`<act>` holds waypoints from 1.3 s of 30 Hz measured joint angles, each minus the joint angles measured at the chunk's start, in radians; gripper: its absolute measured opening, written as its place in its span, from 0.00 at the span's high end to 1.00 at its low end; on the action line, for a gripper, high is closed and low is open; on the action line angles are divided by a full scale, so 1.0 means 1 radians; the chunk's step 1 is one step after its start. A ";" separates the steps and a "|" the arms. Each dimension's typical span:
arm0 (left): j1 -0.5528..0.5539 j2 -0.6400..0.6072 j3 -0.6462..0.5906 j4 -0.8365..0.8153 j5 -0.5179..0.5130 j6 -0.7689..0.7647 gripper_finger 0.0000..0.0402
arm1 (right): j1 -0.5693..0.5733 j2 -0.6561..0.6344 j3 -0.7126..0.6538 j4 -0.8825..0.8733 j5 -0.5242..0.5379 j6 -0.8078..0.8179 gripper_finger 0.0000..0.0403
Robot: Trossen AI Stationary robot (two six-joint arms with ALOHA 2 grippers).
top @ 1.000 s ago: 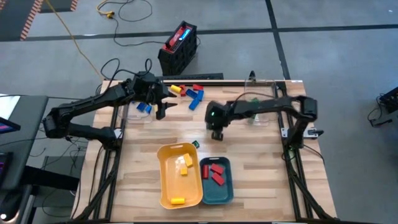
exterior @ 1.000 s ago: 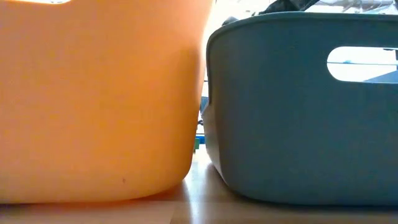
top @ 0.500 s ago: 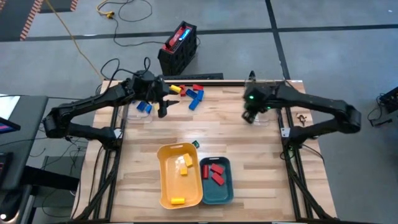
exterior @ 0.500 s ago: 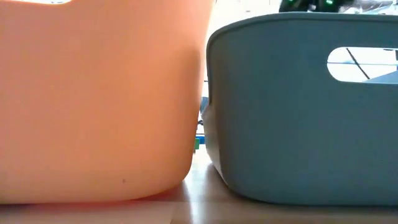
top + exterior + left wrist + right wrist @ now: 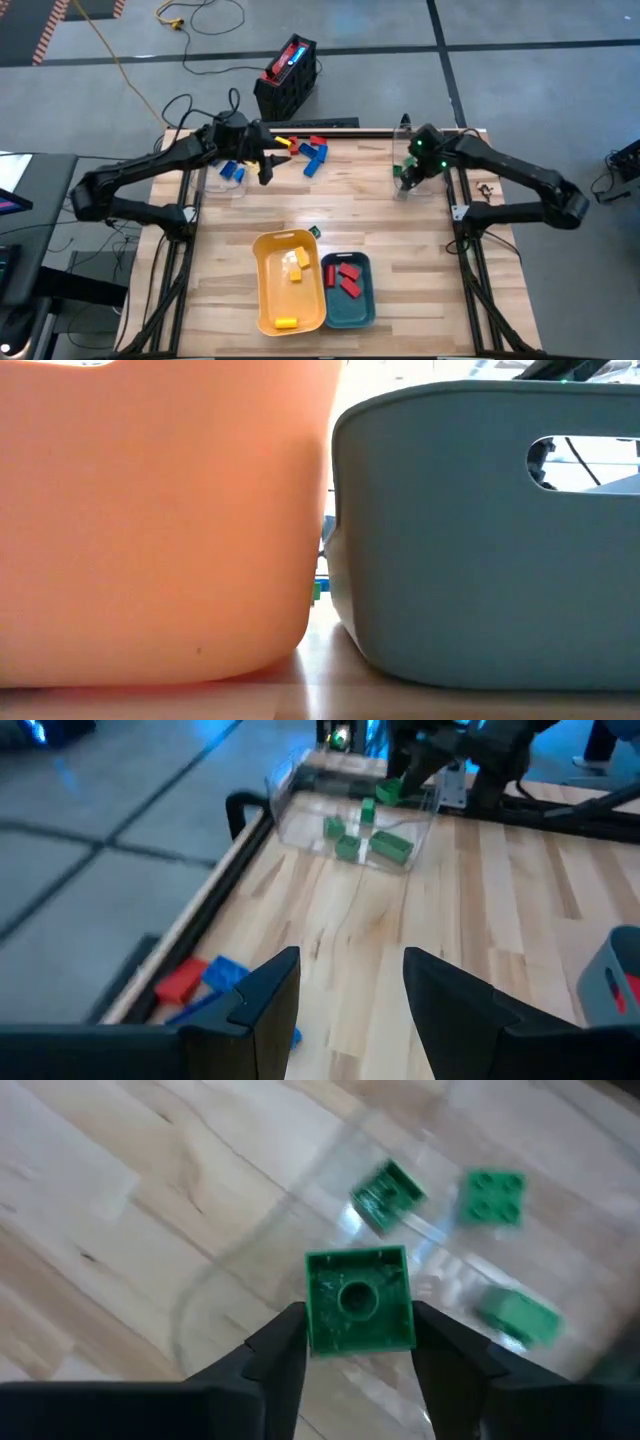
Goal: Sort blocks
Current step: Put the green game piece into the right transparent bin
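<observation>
Loose blocks lie at the far left of the table: yellow, red and blue. My left gripper hovers open just beside them, nothing between its fingers. My right gripper is at the far right, over a clear container that holds several green blocks. It is shut on one green block. Another green block rests on the table by the yellow tray. My right gripper pinches the green block by two opposite side walls between its two fingers, which slant steeply down from above. The block's hollow underside faces the wrist camera. It hangs clear above the clear container's floor.
The yellow tray holds yellow blocks, and the teal tray beside it holds red ones; both stand near the front edge. A second clear container with blue blocks is at the far left. A black crate stands on the floor beyond the table.
My right gripper has swung from the middle of the table toward the far right edge and risen a little, rolling as it went. It has carried the green block over the clear container.
</observation>
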 joint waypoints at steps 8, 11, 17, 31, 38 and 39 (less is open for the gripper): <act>0.008 0.064 0.095 -0.200 0.014 -0.103 0.57 | -0.026 -0.005 0.044 -0.012 -0.015 -0.070 0.37; 0.013 0.114 0.143 -0.319 0.071 -0.135 0.57 | -0.009 -0.037 0.104 -0.019 -0.015 -0.069 0.36; 0.015 0.194 0.206 -0.438 0.206 -0.003 0.57 | 0.274 -0.102 0.206 0.160 0.031 0.061 0.36; -0.072 -0.065 -0.060 -0.276 0.196 -0.019 0.57 | 0.711 0.329 0.274 0.495 0.160 0.156 0.35; -0.090 -0.217 -0.120 -0.288 0.105 -0.055 0.57 | 0.676 0.509 0.277 0.647 0.065 -0.038 0.35; -0.090 -0.222 -0.120 -0.301 0.103 -0.058 0.57 | 0.652 0.537 0.276 0.645 0.013 -0.038 0.35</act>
